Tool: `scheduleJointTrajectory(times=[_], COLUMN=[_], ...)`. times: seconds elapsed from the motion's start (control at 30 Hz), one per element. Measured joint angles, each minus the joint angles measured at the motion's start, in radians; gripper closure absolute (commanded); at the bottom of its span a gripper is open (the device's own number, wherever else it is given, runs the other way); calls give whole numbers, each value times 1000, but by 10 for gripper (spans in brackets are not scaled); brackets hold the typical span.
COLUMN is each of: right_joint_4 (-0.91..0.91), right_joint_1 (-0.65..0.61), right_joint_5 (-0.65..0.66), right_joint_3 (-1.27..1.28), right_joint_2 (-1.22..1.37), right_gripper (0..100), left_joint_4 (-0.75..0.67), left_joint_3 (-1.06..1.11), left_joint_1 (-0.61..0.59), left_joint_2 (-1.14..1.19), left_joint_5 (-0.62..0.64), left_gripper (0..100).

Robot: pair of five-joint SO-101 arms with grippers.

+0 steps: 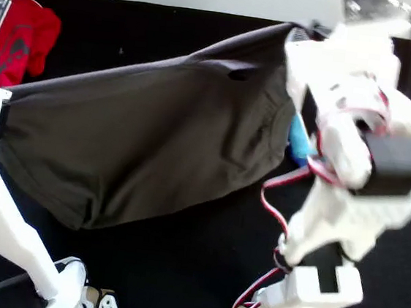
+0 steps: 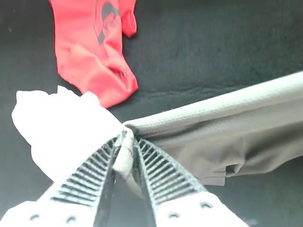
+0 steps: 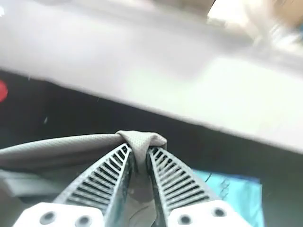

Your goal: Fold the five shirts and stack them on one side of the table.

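A dark grey shirt (image 1: 149, 133) hangs stretched in the air between both arms, above the black table. My left gripper (image 2: 127, 142) is shut on one hem edge of the grey shirt (image 2: 227, 137), at the left side of the high view. My right gripper (image 3: 139, 144) is shut on a bunched corner of the grey shirt (image 3: 57, 149), held high at the back right. A red shirt (image 1: 23, 39) lies crumpled at the table's far left, also the red shirt (image 2: 92, 47) under my left gripper, beside a white cloth (image 2: 61, 127). A light blue shirt (image 1: 299, 142) lies below the right arm.
The black tabletop (image 1: 193, 270) runs bare in front of the hanging shirt. The right arm's white body (image 1: 350, 176) stands tall at the right, with red cables (image 1: 273, 205) trailing. A pale wall (image 3: 156, 71) borders the table's far edge.
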Motion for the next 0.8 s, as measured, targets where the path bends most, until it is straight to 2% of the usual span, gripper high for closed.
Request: scheduleJointTrajectory(times=[0.37,0.5,0.6,0.8], right_joint_4=[2,-31,-61,-71], right_joint_1=[9,78,150,176], right_joint_5=[14,15,15,15], right_joint_3=[-6,-9,-9,-14], right_joint_2=[-91,-91,-91,-104], right_gripper=[993,993,993,993], left_joint_4=[-201,-305,-327,-333], left_joint_3=[0,0,-46,-170], left_joint_1=[46,49,51,52], left_joint_2=[0,0,0,-8], left_joint_5=[6,58,68,69], left_gripper=[991,991,991,991])
